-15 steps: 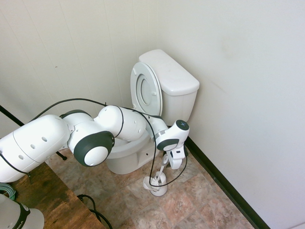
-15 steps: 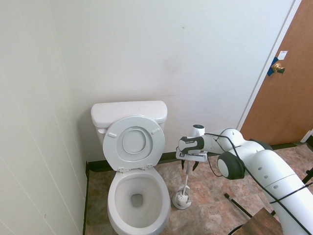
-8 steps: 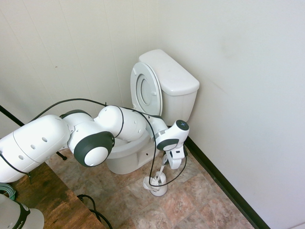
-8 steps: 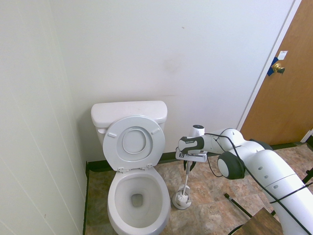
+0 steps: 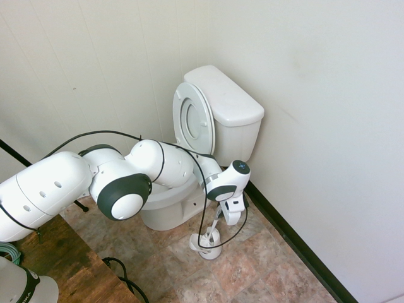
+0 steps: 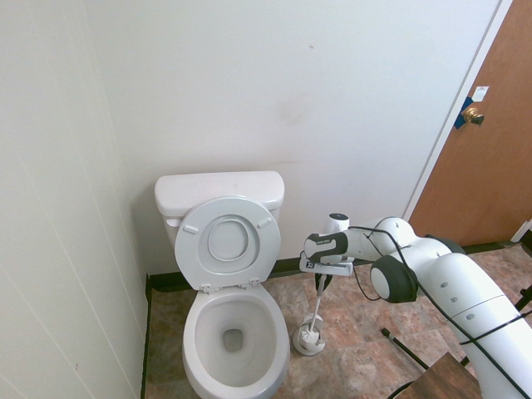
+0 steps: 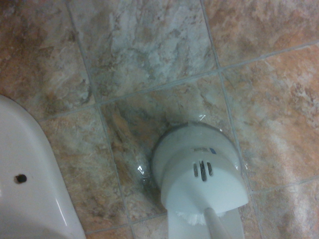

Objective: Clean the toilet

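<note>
Toilet [image 6: 233, 332] unchanged; claw [image 6: 321, 283] has closed on brush handle [image 6: 317, 309].

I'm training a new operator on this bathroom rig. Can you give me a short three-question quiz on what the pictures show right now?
1. True or false: the lid of the large white ceramic toilet stands raised against the tank.
2. What is the arm's two-finger gripper shut on? A) the thin white handle of the toilet brush B) the rim of the toilet bowl C) the brass door knob
3. Fill in: the round white plastic brush holder stands on the tiled ____, beside the toilet.

Key: 1 true; 2 A; 3 floor.
</note>
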Robot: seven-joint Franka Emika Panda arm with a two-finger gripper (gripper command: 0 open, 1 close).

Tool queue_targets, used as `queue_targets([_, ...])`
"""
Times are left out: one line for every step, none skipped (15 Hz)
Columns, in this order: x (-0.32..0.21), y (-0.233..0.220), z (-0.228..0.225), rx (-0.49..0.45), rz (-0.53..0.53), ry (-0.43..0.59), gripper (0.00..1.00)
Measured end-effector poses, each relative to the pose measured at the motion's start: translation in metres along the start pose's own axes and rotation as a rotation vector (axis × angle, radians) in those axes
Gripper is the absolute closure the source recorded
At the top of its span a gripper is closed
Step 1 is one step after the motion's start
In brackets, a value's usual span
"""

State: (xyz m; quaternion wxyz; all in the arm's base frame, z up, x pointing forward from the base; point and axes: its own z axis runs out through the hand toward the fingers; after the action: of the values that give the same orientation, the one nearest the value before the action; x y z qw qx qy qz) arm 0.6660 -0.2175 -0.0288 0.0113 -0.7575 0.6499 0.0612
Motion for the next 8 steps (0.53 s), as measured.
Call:
queue_targets([-0.004,0.005,0.0,0.01,-0.009,0.01,1.0])
queue_targets([-0.008,0.01,0.0,0.02,-0.017,0.018,1.0])
queue_targets([-0.012,0.016,0.001,0.031,-0.022,0.023,1.0])
queue_targets([-0.016,0.024,0.001,0.043,-0.028,0.028,1.0])
queue_targets([-0.021,0.032,0.002,0.055,-0.03,0.03,1.0])
queue_targets([-0.025,0.04,0.003,0.066,-0.032,0.032,1.0])
queue_targets([-0.031,0.048,0.004,0.073,-0.035,0.035,1.0])
queue_targets([-0.038,0.057,0.006,0.078,-0.038,0.036,1.0])
